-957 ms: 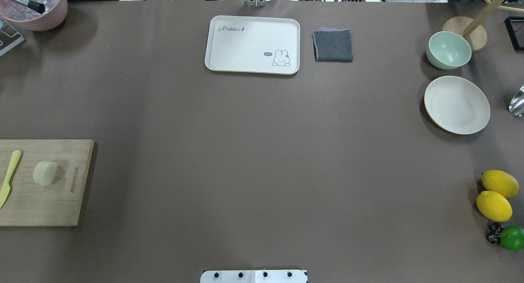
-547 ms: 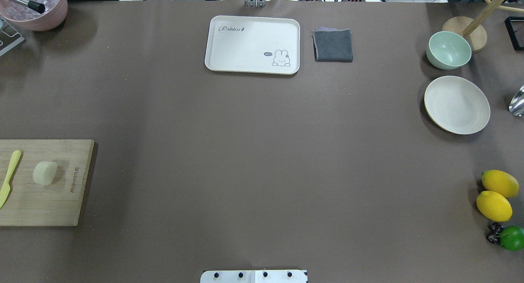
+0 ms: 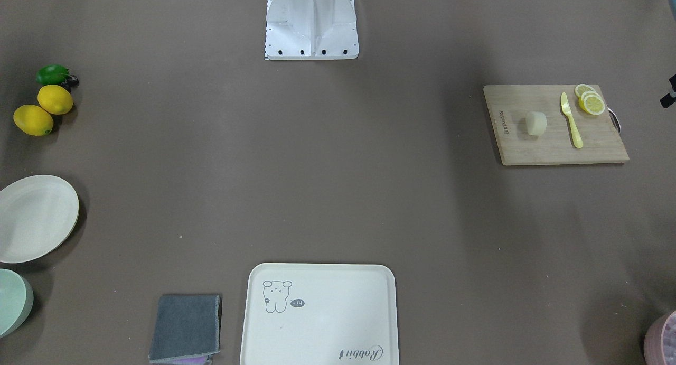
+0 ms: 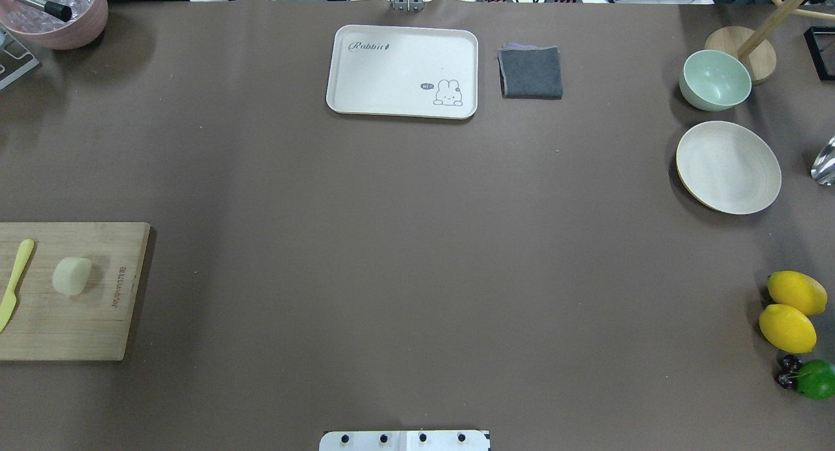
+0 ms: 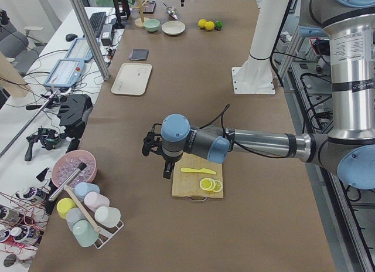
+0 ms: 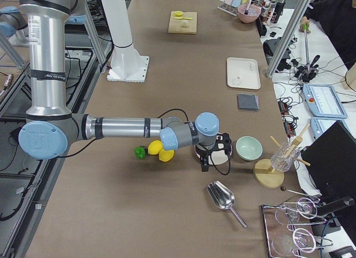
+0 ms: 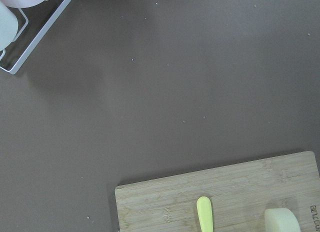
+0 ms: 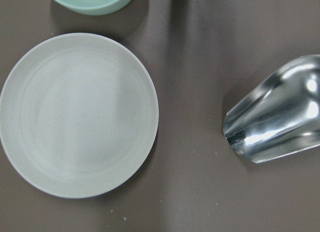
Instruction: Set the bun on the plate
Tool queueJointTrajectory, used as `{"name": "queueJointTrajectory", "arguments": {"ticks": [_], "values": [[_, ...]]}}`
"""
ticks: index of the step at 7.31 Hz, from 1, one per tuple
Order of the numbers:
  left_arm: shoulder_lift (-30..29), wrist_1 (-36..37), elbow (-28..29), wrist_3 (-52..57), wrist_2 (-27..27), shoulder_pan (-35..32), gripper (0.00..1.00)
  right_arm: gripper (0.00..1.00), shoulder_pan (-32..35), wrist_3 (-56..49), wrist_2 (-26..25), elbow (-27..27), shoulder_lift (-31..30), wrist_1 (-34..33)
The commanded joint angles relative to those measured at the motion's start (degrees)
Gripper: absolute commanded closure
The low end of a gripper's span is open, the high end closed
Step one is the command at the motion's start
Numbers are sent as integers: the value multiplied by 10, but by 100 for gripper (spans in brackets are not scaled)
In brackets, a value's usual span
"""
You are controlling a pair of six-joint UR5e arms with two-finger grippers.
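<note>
Brown cloth covers the table (image 4: 417,242), and at its left end lies a wooden cutting board (image 4: 98,333). On the board the bun (image 4: 72,275) sits apart from a yellow-green knife (image 4: 16,278), with lemon slices (image 3: 591,102) at the board's outer end (seen from the front-facing camera). Well apart from it, on the table's right side, the plate (image 4: 728,167) rests bare, just beside a pale green bowl (image 4: 715,79) and near a metal scoop (image 8: 275,112). The left tool (image 5: 166,169) hangs over the cutting board's edge, clear of the bun. The right tool (image 6: 207,160) hangs by the plate. Both show only in the side views, and both stand wide open.
</note>
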Motion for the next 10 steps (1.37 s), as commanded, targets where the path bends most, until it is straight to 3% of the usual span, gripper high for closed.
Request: {"name": "queueJointTrajectory", "arguments": {"ticks": [1,4,7,10], "values": [[-1,-11,12,2,4,4,2,8,-32,113,5,-74,34,85],[-4,-43,14,-5,38,18,3,19,-55,154,6,-118,61,94],[-3,-49,12,-25,32,25,3,21,-83,153,1,-129,63,95],[-3,-50,12,-20,32,25,3,30,-100,150,1,-141,69,95]]}}
